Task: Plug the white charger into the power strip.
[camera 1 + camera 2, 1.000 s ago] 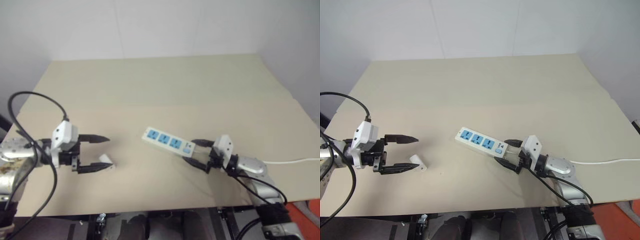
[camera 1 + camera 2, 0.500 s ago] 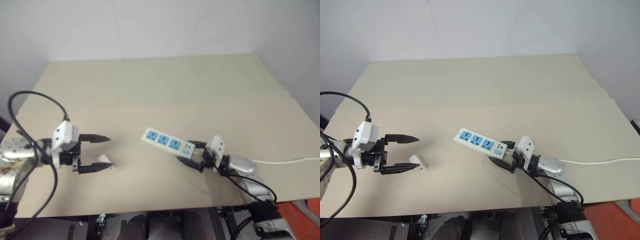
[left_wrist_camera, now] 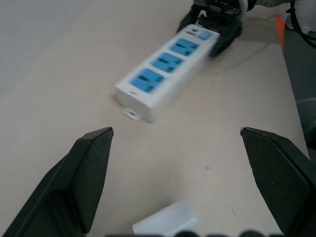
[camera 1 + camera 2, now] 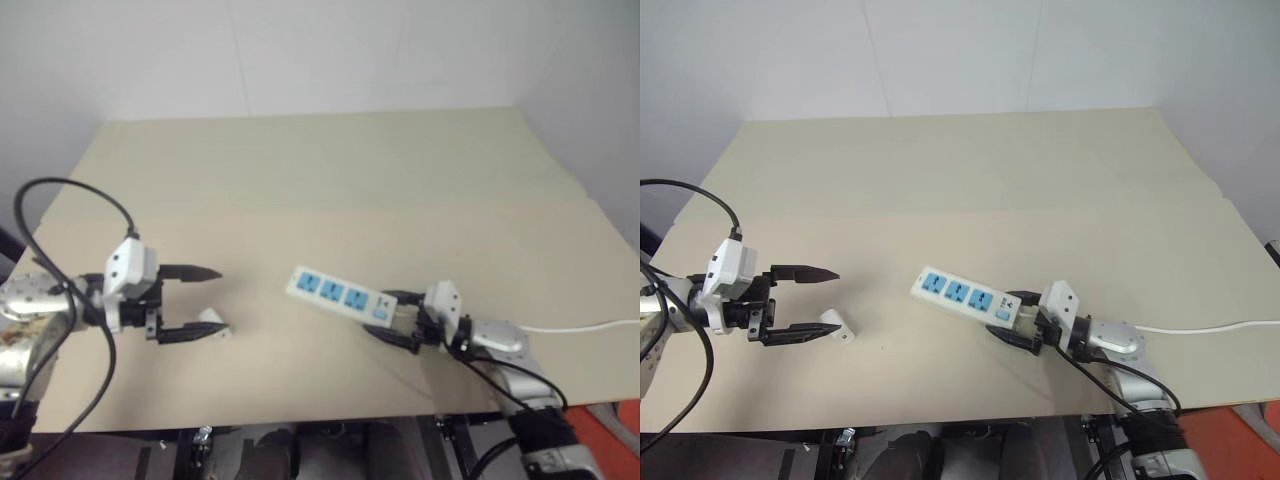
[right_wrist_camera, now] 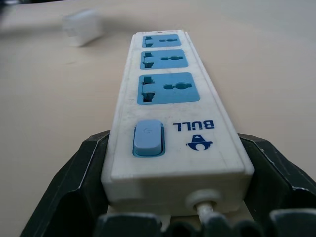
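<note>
Beige surface (image 4: 970, 190): right gripper (image 4: 1018, 320) clamps its fingers on the strip (image 4: 965, 297) at the switch end; left gripper (image 4: 812, 302), fingers wide, hovers above the lying charger (image 4: 835, 325). Nothing plugged; grasping and insertion remain.

A plain beige bench (image 4: 970, 190) carries two things. The power strip (image 4: 965, 297) lies flat near the 5 o'clock part of the bench, its three blue sockets facing up, with a thin white cord (image 4: 1200, 327) trailing off toward 3 o'clock. The white charger (image 4: 837, 327) lies well apart from it, near 8 o'clock, close to the front edge.
</note>
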Available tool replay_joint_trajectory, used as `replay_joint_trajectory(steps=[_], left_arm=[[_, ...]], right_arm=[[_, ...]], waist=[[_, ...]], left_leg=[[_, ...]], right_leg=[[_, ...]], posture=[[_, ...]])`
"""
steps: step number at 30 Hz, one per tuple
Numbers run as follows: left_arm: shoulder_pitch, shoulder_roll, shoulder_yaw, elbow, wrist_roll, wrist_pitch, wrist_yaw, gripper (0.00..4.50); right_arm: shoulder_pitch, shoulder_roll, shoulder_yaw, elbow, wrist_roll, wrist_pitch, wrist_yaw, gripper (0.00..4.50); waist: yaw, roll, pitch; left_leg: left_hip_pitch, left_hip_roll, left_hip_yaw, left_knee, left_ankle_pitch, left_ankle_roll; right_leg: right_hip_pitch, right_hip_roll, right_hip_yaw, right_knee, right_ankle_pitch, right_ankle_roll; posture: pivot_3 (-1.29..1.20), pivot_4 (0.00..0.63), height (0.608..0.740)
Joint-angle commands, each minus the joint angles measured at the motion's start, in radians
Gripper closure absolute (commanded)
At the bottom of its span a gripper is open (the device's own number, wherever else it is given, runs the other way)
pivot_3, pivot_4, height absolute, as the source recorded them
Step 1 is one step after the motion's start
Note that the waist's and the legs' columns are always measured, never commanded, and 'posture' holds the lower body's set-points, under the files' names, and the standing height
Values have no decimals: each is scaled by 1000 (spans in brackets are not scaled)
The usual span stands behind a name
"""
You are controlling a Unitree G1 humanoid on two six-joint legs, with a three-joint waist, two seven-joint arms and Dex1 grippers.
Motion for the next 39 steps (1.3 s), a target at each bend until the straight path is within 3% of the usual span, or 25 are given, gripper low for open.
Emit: replay_joint_trajectory(steps=[1,6,11,13,18,20,26,33,39], left_arm=[[-70,22,4,3,-10,15,7,0],[-268,86,-95,30,66,57,-1,0],[-532,164,-352,129,221,126,-172,0],[-644,185,-464,170,243,25,-238,0],[-856,316,-792,121,71,-158,-255,0],[-902,387,-932,73,32,-306,-255,0],[-1051,450,-1209,76,139,-586,-255,0],[-1042,499,-1328,38,185,-713,-255,0],[-961,481,-1293,35,265,-753,-255,0]], right_arm=[[-35,-35,-3,-25,56,-18,124,1069],[-108,-27,42,46,50,-29,250,1069],[-194,18,100,163,-20,-60,277,1069],[-223,38,115,206,-32,-65,290,1069],[-258,70,132,279,-56,-90,302,1069],[-254,75,136,288,-60,-92,305,1069],[-235,71,135,283,-72,-90,300,1069],[-209,70,131,266,-82,-93,265,1069],[-185,62,133,242,-81,-92,251,1069]], waist=[[-1,0,0],[-6,-1,0],[-18,-1,0],[-23,-2,0],[-35,-4,1],[-41,-4,1],[-35,-5,1],[-38,-5,1],[-31,-7,-1]], left_leg=[[0,0,0,0,0,0],[0,0,0,1,0,0],[0,-1,1,1,1,-1],[0,-1,1,1,3,-4],[-2,0,1,1,3,-5],[-1,0,1,1,3,-5],[-1,0,1,3,2,-4],[-1,0,1,5,1,-1],[0,0,1,7,-1,2]], right_leg=[[0,0,0,1,0,0],[0,1,0,1,1,0],[0,2,0,1,1,0],[0,2,0,2,1,0],[-1,3,0,3,1,0],[-1,3,1,4,1,1],[-1,3,1,1,1,1],[0,4,1,4,1,1],[1,4,1,10,0,2]], posture=[[0,150,740],[0,150,740],[0,150,740],[0,150,740],[0,150,740],[0,150,740],[0,150,740],[0,150,740],[0,150,740]])
